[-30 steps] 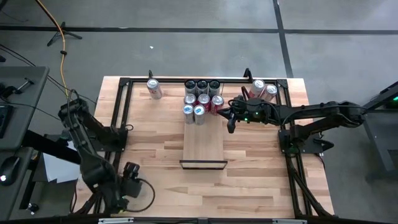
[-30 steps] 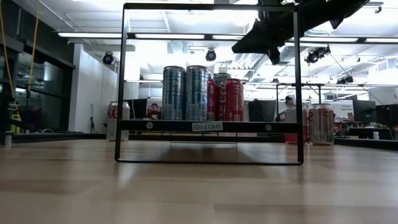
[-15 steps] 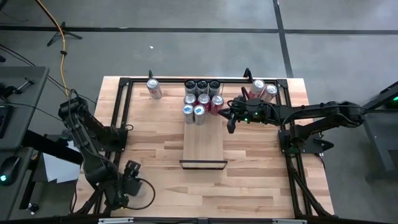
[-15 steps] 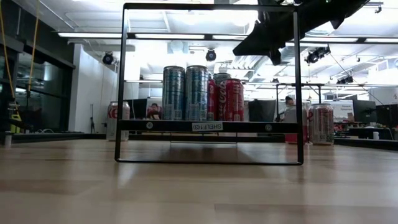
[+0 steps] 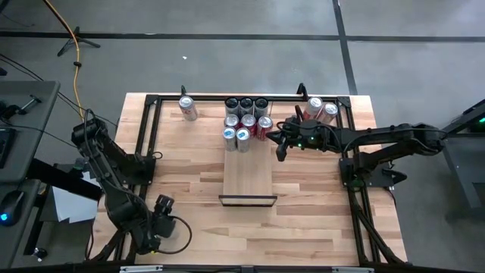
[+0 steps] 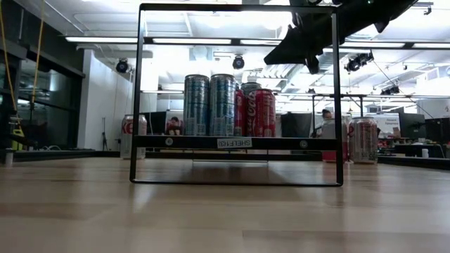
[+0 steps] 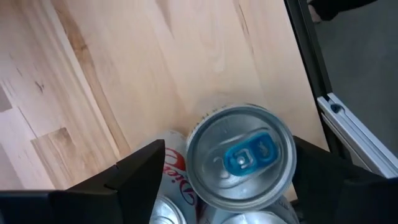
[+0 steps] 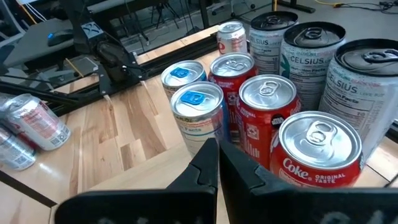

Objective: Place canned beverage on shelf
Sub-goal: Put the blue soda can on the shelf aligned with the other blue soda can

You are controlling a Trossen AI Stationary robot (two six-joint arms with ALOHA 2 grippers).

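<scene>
Shelf (image 5: 249,174): pale panel mid-tabletop (image 5: 189,197), inside black rail frame (image 5: 148,129). Eight cans (image 5: 246,121) upright, crowded at its far end. Right gripper (image 5: 280,148) hovers beside them, fingers closed, empty. Left gripper (image 5: 155,220) at near-left corner, spread around a blue-tabbed can (image 7: 239,155). Loose cans (image 5: 321,108) stand far right; grey floor (image 5: 227,53) beyond.

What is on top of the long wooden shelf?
Cans stand bunched at the far end of the shelf: two blue-topped cans, red cola cans and tall dark Celsius cans. The near part is bare. What is under the cans is covered.
</scene>
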